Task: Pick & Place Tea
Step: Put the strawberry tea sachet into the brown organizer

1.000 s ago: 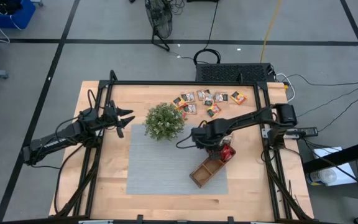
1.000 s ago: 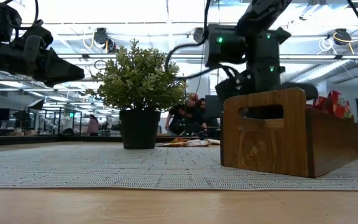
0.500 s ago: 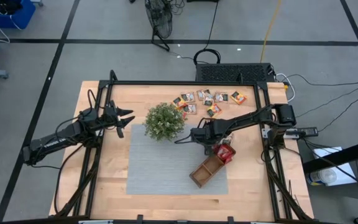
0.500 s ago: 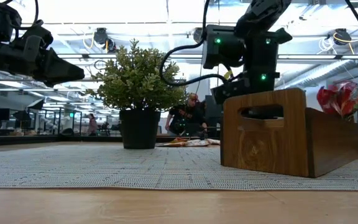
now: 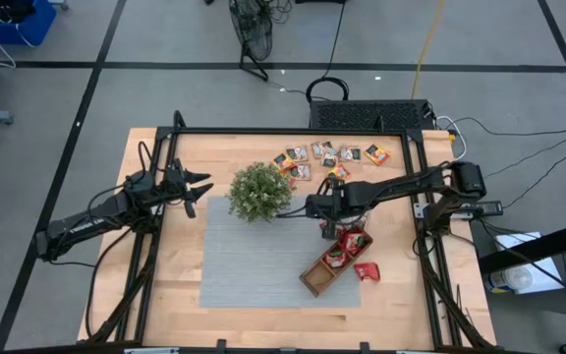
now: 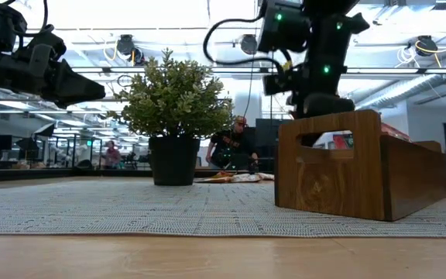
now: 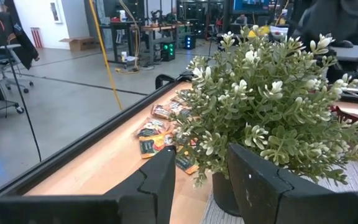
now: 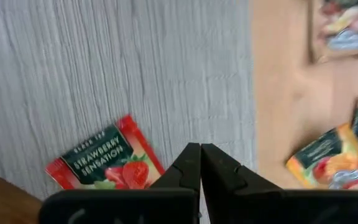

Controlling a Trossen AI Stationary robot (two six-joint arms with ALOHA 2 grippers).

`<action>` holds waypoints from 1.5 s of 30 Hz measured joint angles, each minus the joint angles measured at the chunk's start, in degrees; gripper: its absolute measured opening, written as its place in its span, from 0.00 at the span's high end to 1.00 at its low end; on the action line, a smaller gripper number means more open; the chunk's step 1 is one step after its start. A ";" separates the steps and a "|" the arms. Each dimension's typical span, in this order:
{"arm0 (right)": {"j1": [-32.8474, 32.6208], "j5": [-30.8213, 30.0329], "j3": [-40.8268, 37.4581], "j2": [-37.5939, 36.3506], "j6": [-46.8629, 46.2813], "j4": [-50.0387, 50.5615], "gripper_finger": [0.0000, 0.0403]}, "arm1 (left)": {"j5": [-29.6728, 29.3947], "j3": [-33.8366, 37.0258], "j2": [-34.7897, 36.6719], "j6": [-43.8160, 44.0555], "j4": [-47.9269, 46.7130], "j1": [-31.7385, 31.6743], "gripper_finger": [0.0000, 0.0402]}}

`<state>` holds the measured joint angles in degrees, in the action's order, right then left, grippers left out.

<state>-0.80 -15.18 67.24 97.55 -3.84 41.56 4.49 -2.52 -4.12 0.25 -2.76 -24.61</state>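
The right gripper point(image 5: 328, 228) hung over the mat point(image 5: 244, 265), its fingers point(image 8: 191, 168) pressed together on nothing. A red sachet point(image 8: 106, 163) lay flat on the mat just beside its tips, and an orange sachet point(image 8: 331, 158) sat on bare wood further off. The tray point(image 5: 334, 261) lay just below the gripper, with red sachets point(image 5: 342, 251) in it and another sachet point(image 5: 367, 271) lying beside it. The loose tea pile point(image 5: 327, 157) lay beyond the gripper. The left gripper point(image 5: 200, 190) waited spread open and empty, beside the plant point(image 5: 259, 192).
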 joint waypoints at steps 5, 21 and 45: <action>0.01 0.19 0.00 -4.57 0.00 -1.92 1.00 | 0.00 0.02 0.00 0.00 -0.04 -0.01 0.63; -13.05 20.18 -8.99 -17.77 -6.35 -12.93 0.73 | 0.00 0.02 0.00 0.00 -0.04 -0.01 0.63; -18.09 18.39 -18.44 -16.71 -5.97 -18.25 0.58 | 0.00 0.00 0.01 0.00 -0.07 -0.01 0.63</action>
<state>-18.89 3.22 48.80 80.84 -9.81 23.30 4.49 -2.52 -4.11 0.25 -2.83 -24.62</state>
